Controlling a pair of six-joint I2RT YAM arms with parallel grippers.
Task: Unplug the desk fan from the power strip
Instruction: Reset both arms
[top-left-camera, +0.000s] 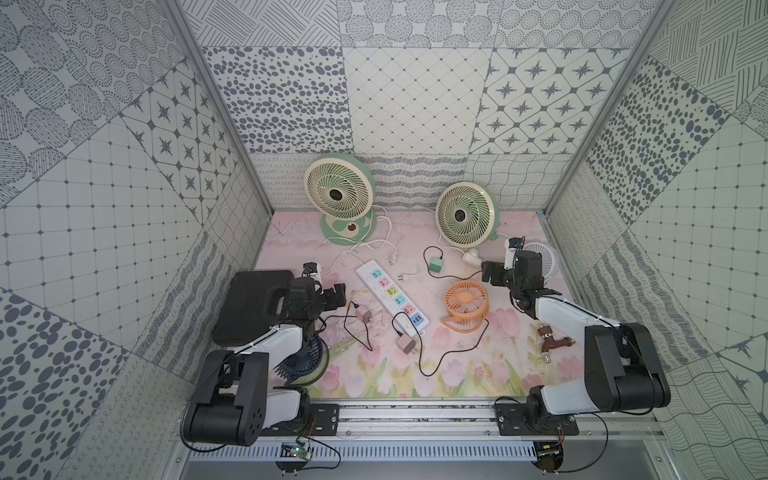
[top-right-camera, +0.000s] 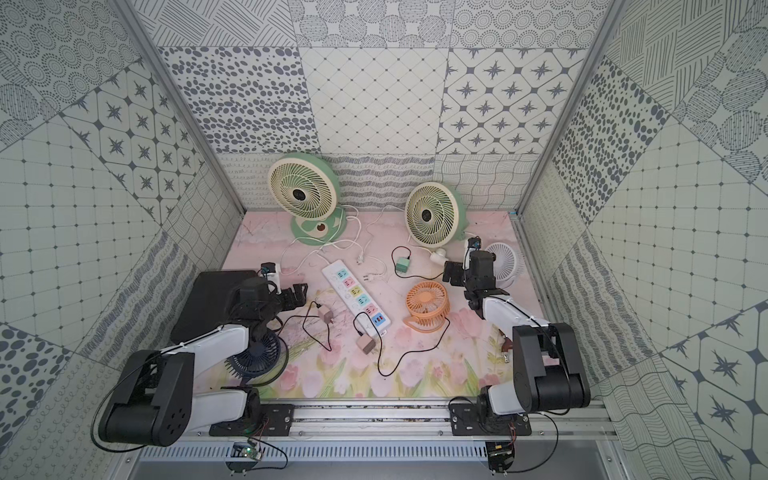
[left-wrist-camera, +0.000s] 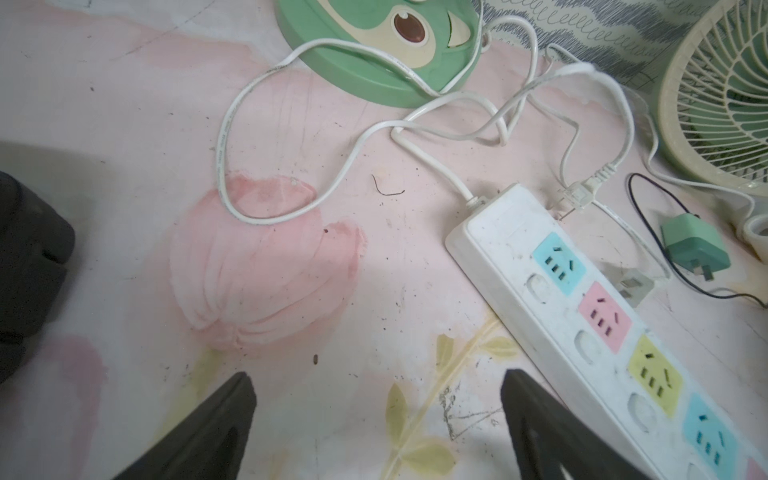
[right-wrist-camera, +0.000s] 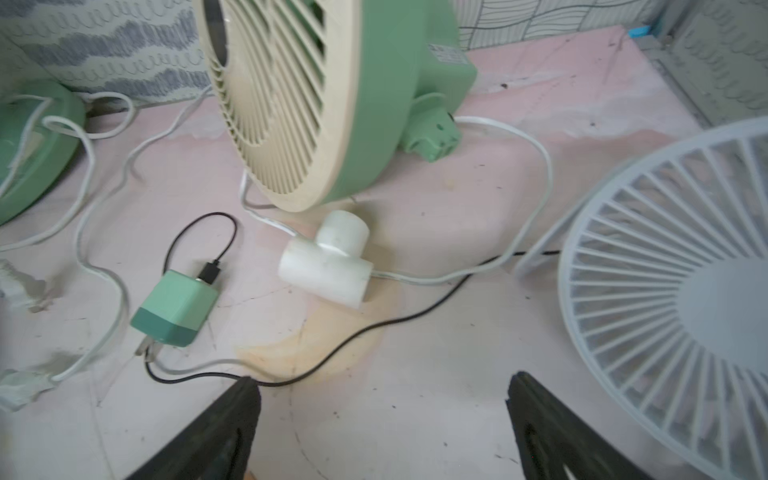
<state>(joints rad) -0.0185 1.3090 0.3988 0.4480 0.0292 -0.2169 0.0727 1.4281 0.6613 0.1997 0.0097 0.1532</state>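
The white power strip (top-left-camera: 390, 297) (top-right-camera: 356, 297) (left-wrist-camera: 498, 232) lies at an angle mid-mat, and every pastel socket I can see is empty. Two green-and-cream desk fans (top-left-camera: 338, 193) (top-left-camera: 465, 214) stand at the back. Their white cords end in loose plugs (top-left-camera: 392, 259) (top-left-camera: 405, 276) on the mat beside the strip. An orange fan (top-left-camera: 465, 297) lies to the right of the strip. My left gripper (top-left-camera: 336, 297) (left-wrist-camera: 378, 376) hangs open just left of the strip, holding nothing. My right gripper (top-left-camera: 490, 272) (right-wrist-camera: 384, 378) is open and empty above the mat, near a white fan (right-wrist-camera: 685, 299).
Two beige adapters (top-left-camera: 365, 314) (top-left-camera: 405, 344) with black cables lie by the strip's near end. A green adapter (top-left-camera: 436, 266) and a white pipe tee (right-wrist-camera: 328, 257) sit at the back right. A black case (top-left-camera: 253, 303) and a navy fan (top-left-camera: 301, 357) lie under the left arm.
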